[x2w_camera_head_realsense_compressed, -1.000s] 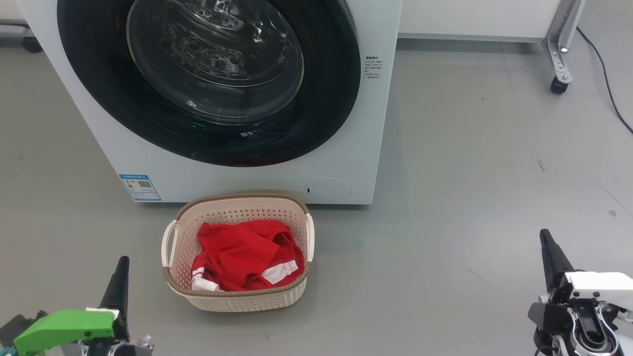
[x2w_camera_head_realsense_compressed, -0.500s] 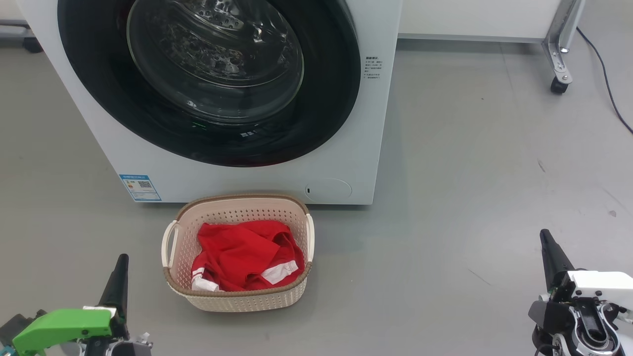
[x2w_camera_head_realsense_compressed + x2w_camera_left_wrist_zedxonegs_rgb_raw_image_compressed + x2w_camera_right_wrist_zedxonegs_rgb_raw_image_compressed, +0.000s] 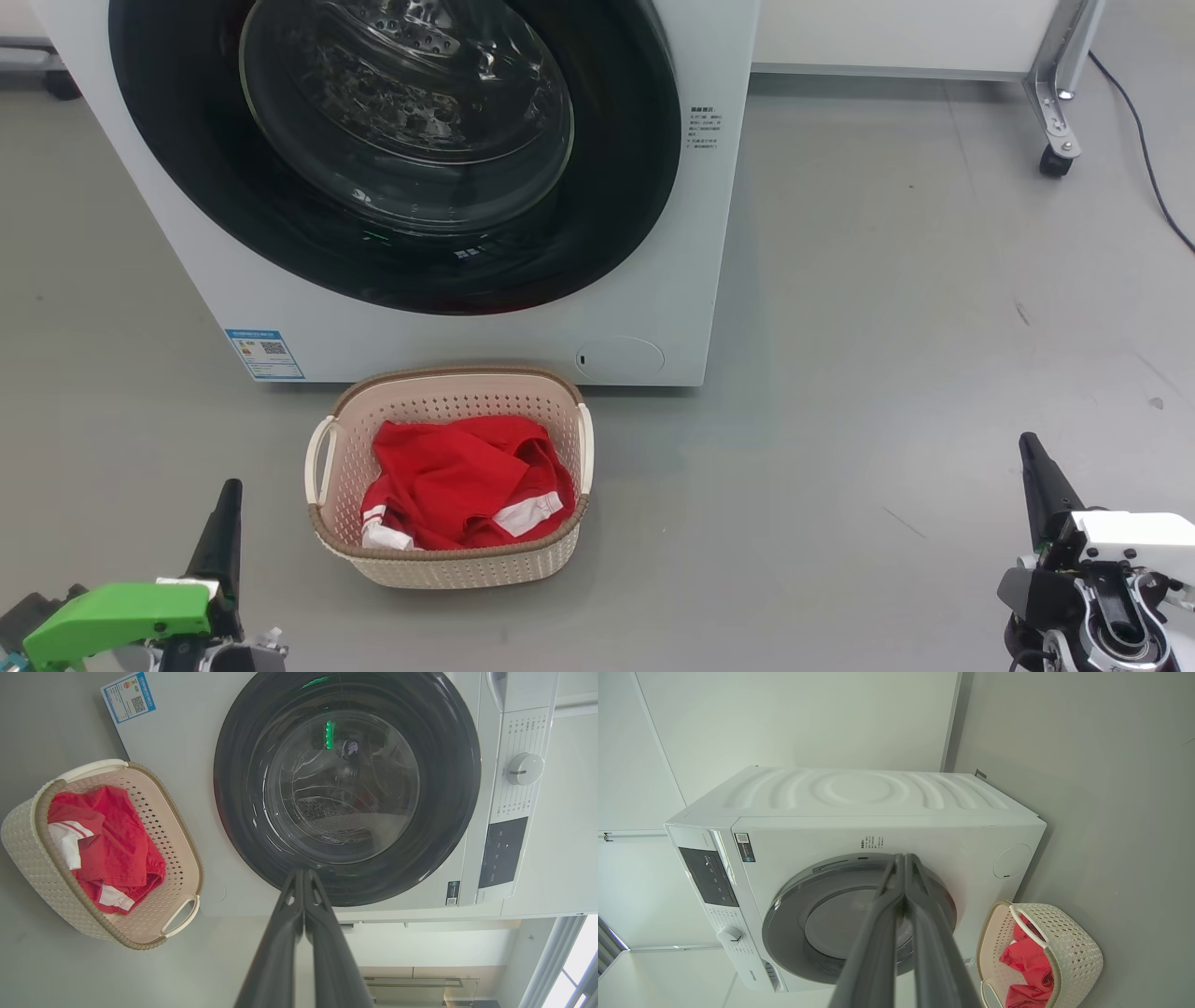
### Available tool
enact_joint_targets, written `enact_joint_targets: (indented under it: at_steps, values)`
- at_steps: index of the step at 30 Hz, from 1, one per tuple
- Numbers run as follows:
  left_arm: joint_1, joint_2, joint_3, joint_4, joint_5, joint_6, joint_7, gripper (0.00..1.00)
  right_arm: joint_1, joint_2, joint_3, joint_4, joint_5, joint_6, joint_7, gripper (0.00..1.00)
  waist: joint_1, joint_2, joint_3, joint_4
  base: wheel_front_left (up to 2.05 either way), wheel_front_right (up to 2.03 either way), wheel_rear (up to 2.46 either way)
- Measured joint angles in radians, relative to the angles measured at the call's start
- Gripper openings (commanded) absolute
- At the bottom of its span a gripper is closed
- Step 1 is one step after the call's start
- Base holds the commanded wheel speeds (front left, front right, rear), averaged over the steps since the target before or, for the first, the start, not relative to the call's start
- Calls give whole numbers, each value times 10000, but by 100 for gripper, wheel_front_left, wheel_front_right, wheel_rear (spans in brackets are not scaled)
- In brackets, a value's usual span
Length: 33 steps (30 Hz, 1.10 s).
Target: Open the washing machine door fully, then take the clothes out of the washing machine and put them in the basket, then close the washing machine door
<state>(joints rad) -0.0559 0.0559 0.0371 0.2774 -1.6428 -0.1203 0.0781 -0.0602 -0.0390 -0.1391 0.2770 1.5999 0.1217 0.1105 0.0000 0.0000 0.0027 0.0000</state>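
Lying in basket [image 3: 457, 566], red clothes [image 3: 446, 485] (white cuffs)

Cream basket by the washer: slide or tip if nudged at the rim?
The basket probably slides rather than tips: low, wide, on smooth floor. Likely light: perforated plastic walls, only a limp red garment inside.

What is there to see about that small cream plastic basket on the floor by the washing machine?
The small cream plastic basket is rectangular with rounded corners, perforated sides, a brown woven-look rim and a pale loop handle on each short side. It stands upright on the grey floor, just in front of the white washing machine and apparently not touching it. A crumpled red garment with white bands lies inside. Nothing else touches it.
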Motion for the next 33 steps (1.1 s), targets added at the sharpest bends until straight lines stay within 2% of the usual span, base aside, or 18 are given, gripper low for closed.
enact_joint_targets:
  at_steps: [33]
  values:
    - [-2,0,36,-6,0,-2,0,0,0,0,2,-2,2,0,-2,0,0,0,1,0,0,0,0]
